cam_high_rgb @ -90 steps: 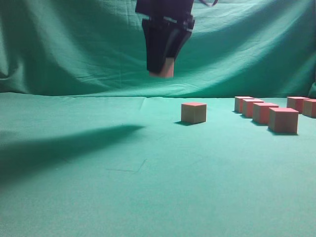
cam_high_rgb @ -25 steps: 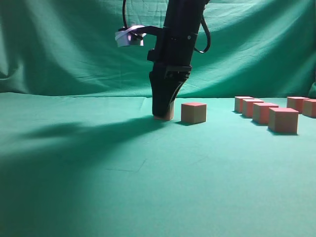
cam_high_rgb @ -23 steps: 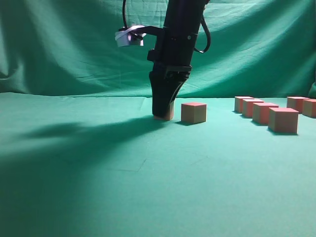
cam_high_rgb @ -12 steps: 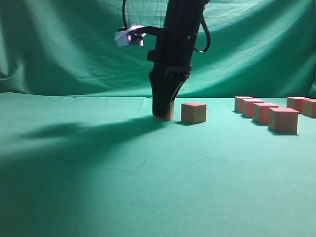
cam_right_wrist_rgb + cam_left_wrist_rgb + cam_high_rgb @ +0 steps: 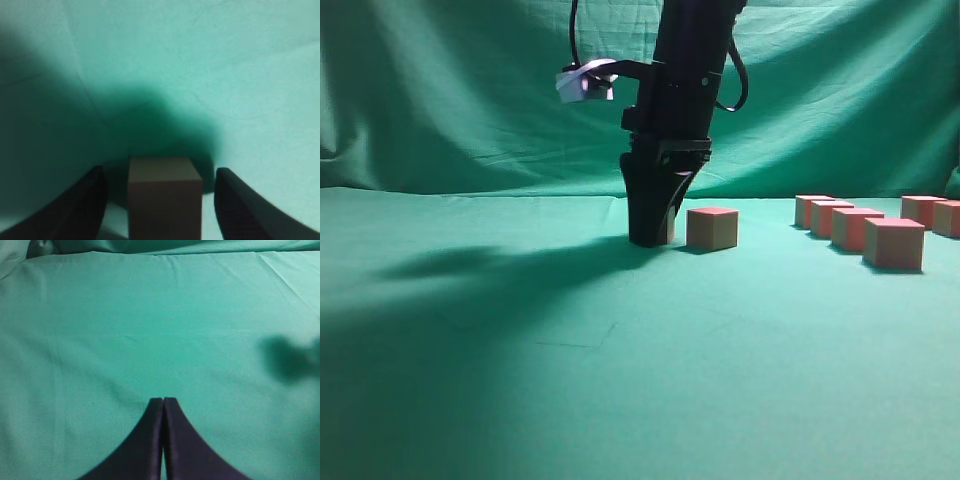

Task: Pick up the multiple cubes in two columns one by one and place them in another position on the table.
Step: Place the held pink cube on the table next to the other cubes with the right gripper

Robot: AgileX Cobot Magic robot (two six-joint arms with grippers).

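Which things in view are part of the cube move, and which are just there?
Job:
- cube between the right gripper fingers, jaws clear of it
- cube beside it
- cubes in columns at right
- table

Just there:
- backdrop cloth
- left gripper, shut, over bare table

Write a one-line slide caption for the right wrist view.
Right gripper fingers open, clear of a cube on the green table.

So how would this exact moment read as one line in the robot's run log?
stage: releasing | right gripper: open, cube between jaws, on table | left gripper: shut, empty
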